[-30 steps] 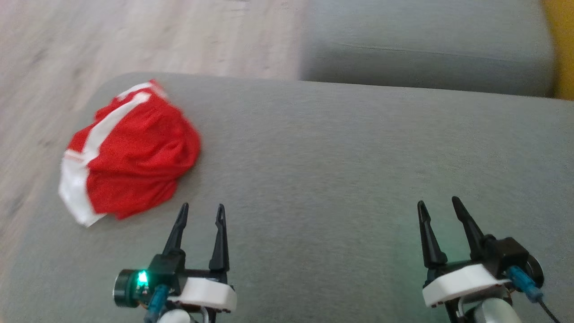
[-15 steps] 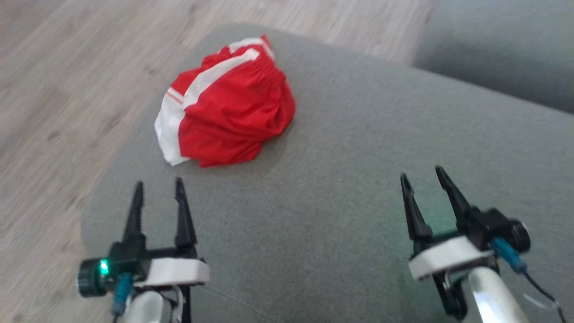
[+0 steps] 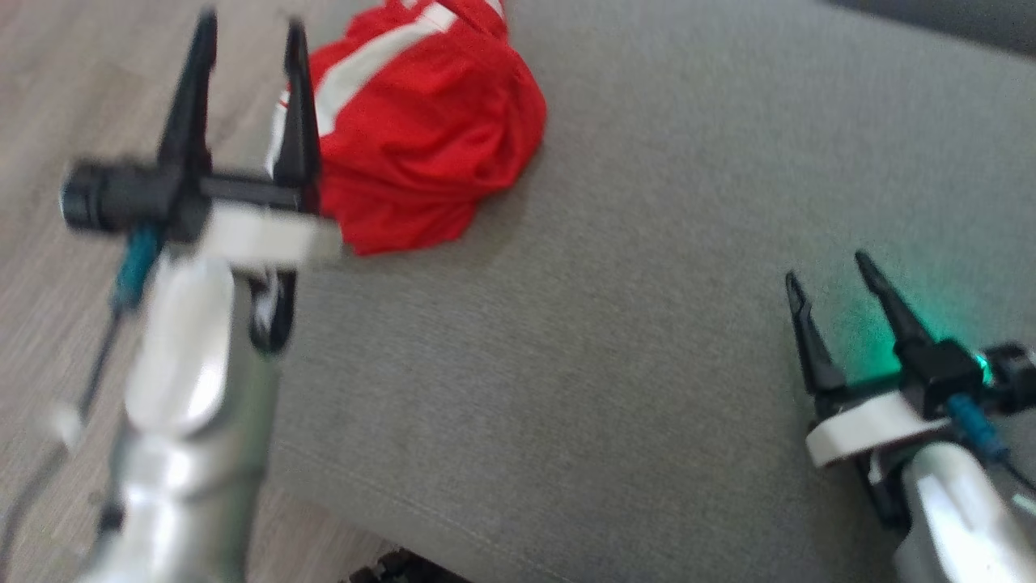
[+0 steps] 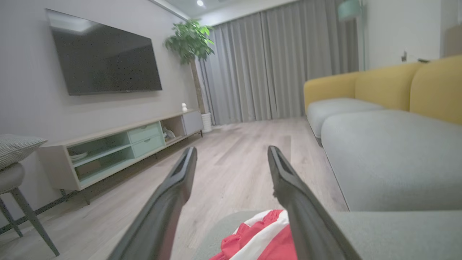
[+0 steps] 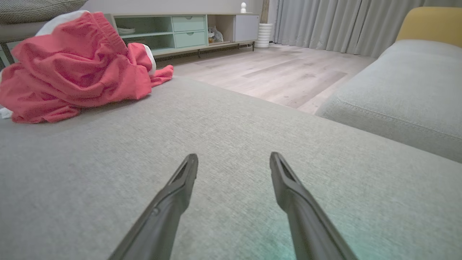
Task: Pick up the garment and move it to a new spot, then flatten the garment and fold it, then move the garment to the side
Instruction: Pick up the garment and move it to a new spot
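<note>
At the far left corner of the grey seat cushion point(image 3: 647, 340): one garment point(image 3: 429, 138), red with white bands, bunched in a loose heap close to the rounded edge, with the wood floor point(image 3: 48, 97) just beyond. It is not yet lifted, flattened or folded, and nothing grips it.

Left gripper point(image 3: 251, 24): above the cushion's left edge, beside the near-left side of the heap. Its fingers are spread wide and empty, and they point out past the cloth rather than down into it. It looks clear of the garment, though blur leaves this uncertain. Judged to be lining up for the pick; the fingers would have to tip downward before they could close on fabric.

Right gripper point(image 3: 827, 269): low over the cushion's near right part, well apart from the garment, fingers spread and empty. Judged to be waiting there, which leaves the bare middle of the cushion free as a likely new spot.

Hazard noted: the heap sits at the edge, so a shallow pinch could drag it onto the floor.
</note>
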Tool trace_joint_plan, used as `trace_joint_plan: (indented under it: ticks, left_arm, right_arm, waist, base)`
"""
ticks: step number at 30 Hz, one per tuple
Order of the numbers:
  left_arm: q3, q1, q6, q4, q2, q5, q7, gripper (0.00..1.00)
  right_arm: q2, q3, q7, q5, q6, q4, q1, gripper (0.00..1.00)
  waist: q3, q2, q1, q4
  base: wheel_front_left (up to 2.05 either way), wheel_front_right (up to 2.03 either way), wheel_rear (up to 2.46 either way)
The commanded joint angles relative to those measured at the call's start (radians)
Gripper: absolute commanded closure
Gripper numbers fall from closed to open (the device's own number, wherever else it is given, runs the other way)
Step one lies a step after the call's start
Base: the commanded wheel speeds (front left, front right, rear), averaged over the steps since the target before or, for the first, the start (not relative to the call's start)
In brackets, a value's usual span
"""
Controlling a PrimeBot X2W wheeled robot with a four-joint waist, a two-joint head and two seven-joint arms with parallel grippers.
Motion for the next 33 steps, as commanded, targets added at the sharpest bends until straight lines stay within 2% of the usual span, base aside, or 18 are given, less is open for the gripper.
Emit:
trace_joint_plan:
  ticks: [1,3,8,12,15,16,17,21,26,29,33]
  left_arm:
    - [0.019,-0.063,-0.01,0.022,0.047,0.003,-0.004,0.0]
    - [-0.006,-0.155,-0.027,0.136,0.072,0.004,0.0,0.0]
    - [-0.038,-0.316,-0.039,0.395,0.116,-0.009,0.14,0.0]
    - [-0.074,-0.36,-0.044,0.53,0.135,-0.049,0.219,0.0]
    - [-0.142,-0.364,-0.045,0.583,0.133,-0.112,0.25,0.0]
    - [-0.17,-0.363,-0.045,0.591,0.135,-0.138,0.253,0.29]
    - [-0.199,-0.362,-0.045,0.589,0.139,-0.164,0.247,1.0]
    - [-0.296,-0.368,-0.045,0.556,0.181,-0.233,0.155,1.0]
    - [-0.365,-0.41,-0.045,0.489,0.229,-0.28,0.043,1.0]
    - [-0.376,-0.449,-0.045,0.425,0.253,-0.302,0.021,1.0]
    - [-0.398,-0.504,-0.045,0.306,0.285,-0.328,0.029,1.0]
  right_arm:
    - [-0.017,0.026,-0.011,-0.009,0.008,-0.038,-0.041,0.0]
    - [-0.033,0.026,-0.011,-0.002,0.008,-0.04,-0.059,0.0]
    - [-0.06,0.06,-0.011,0.005,0.008,-0.038,-0.097,0.0]
    - [-0.074,0.088,-0.011,0.014,0.008,-0.033,-0.124,0.0]
    - [-0.082,0.09,-0.011,0.02,0.008,-0.027,-0.131,0.0]
    - [-0.084,0.09,-0.011,0.02,0.008,-0.026,-0.13,0.0]
    - [-0.086,0.09,-0.011,0.02,0.008,-0.027,-0.129,0.0]
    - [-0.079,0.087,-0.011,0.013,0.008,-0.027,-0.121,0.0]
    - [-0.051,0.102,-0.011,0.024,0.008,-0.019,-0.126,0.0]
    - [-0.022,0.109,-0.011,0.033,0.008,-0.016,-0.135,0.0]
    - [0.031,0.11,-0.011,0.045,0.008,-0.018,-0.133,0.0]
  waist:
    - [0.074,0.0,-0.0002,-0.04]
    - [0.109,0.0,-0.0002,-0.065]
    - [0.16,0.0,-0.0002,-0.125]
    - [0.18,0.0,-0.0002,-0.162]
    - [0.187,0.0,-0.0002,-0.172]
    - [0.189,0.0,-0.0002,-0.173]
    - [0.19,0.0,-0.0002,-0.174]
    - [0.183,0.0,-0.0002,-0.174]
    - [0.143,0.0,-0.0002,-0.192]
    - [0.107,0.0,-0.0002,-0.23]
    - [0.047,0.0,-0.0002,-0.321]
  base:
    - [0.0,0.0,0.0]
    - [0.0,0.0,0.0]
    - [0.0,0.0,0.0]
    - [0.0,0.0,0.0]
    - [0.0,0.0,0.0]
    - [0.0,0.0,0.0]
    - [0.0,0.0,0.0]
    - [0.0,0.0,0.0]
    - [0.0,0.0,0.0]
    - [0.0,0.0,0.0]
    - [0.0,0.0,0.0]
